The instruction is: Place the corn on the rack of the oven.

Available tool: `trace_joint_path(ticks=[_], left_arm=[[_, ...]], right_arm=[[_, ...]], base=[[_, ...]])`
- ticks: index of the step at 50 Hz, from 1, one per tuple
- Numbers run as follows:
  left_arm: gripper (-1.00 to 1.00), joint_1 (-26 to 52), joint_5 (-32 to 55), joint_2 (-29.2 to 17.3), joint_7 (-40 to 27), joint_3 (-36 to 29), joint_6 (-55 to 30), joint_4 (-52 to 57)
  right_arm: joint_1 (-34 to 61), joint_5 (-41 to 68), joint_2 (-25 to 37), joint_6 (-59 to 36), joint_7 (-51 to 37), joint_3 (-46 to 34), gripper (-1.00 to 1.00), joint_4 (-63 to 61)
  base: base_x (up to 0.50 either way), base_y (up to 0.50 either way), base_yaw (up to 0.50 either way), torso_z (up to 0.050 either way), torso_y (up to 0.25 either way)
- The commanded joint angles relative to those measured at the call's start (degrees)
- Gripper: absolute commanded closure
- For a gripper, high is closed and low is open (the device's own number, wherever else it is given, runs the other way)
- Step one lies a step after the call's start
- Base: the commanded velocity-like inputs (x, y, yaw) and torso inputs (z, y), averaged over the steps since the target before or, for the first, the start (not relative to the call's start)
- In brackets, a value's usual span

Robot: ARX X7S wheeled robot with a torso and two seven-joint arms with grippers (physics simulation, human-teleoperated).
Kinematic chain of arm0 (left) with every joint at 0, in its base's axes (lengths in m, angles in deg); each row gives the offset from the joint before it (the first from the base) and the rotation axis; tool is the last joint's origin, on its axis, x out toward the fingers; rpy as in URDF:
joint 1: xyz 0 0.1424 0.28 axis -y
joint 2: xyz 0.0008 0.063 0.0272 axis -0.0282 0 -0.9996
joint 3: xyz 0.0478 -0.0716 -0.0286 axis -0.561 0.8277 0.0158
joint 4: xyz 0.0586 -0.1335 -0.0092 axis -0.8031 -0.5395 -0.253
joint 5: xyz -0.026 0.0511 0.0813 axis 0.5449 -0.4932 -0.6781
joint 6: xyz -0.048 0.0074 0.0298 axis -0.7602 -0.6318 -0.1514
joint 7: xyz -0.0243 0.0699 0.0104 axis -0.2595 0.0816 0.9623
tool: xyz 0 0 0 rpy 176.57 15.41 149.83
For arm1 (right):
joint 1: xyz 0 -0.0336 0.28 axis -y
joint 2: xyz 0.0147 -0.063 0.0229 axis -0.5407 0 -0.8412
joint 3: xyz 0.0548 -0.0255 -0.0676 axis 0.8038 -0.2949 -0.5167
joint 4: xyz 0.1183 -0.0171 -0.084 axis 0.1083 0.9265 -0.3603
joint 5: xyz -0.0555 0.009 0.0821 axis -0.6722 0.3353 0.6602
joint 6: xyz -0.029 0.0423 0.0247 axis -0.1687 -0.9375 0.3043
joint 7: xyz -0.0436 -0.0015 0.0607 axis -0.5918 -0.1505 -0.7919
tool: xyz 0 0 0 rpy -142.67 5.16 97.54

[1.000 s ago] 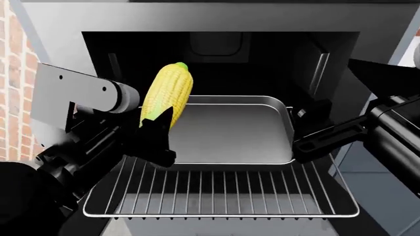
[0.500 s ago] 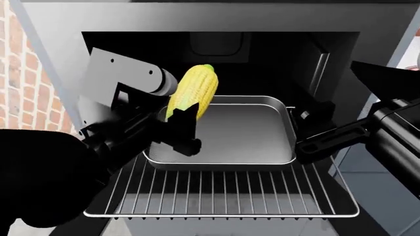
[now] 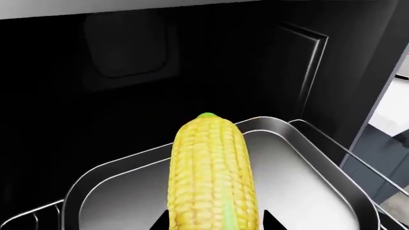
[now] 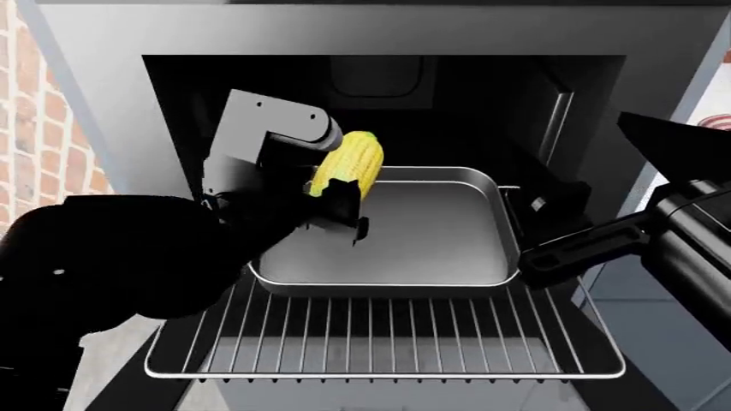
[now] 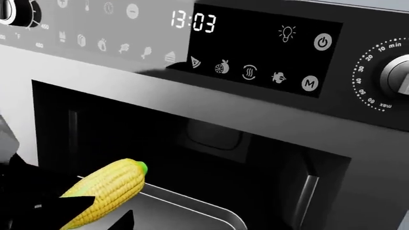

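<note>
The yellow corn [image 4: 349,168] with its green tip is gripped at its lower end by my left gripper [image 4: 342,210], which is shut on it. It hangs over the far left part of the grey baking tray [image 4: 446,235], tip pointing into the black oven cavity [image 4: 457,111]. The corn fills the left wrist view [image 3: 211,177], between the two black fingertips [image 3: 160,223], and shows in the right wrist view [image 5: 105,191]. The silver wire rack [image 4: 389,338] is pulled out under the tray. My right gripper [image 4: 546,231] is open and empty beside the tray's right edge.
The tray sits on the rack's rear half; bare bars show in front of it. The oven's control panel [image 5: 255,52] with a clock and a dial [image 5: 396,79] is above the cavity. A brick wall [image 4: 34,128] stands at the left.
My left arm has carried the corn forward and to the right, from over the rack's left side to deeper in, over the tray. The right gripper has shifted slightly right.
</note>
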Motion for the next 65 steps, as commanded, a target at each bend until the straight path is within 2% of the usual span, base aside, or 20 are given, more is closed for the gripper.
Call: trace_joint_path(ticks=[1,25,26,44,65], left_arm=[[1.0,0.0,-6.1,2.2,4.0,-2.7,1.7,-5.6],[1.0,-0.3,-5.5,2.3,3.7,-4.0,0.9,-6.7],[-1.0,-0.3,-5.6,2.1,4.1,-4.0,1.0,-5.8],[-1.0,0.2,-5.3,1.9,4.1,-3.9,1.4,-5.0],[-1.0,-1.0,9.2,-2.9,-4.3,4.0,2.9,6.2]], right_arm=[[-1.8,-0.9,0.3,0.4,0.9,1.2,-1.0,-0.3],[-1.7,-0.7,0.7,0.8,1.0,1.2,-1.0,-0.7],[-1.7,-0.8,0.6,0.7,1.1,1.1,-1.0,-0.7],[-2.8,-1.9,0.6,0.9,2.0,1.7,-1.0,-0.7],[0.9,1.0,0.9,1.7,-0.5,-0.4,-1.0,-1.6]], base=[[0.0,0.0,0.0,0.0,0.0],[0.0,0.0,0.0,0.0,0.001],[0.0,0.0,0.0,0.0,0.0],[0.0,0.0,0.0,0.0,0.0],[0.0,0.0,0.0,0.0,0.0]])
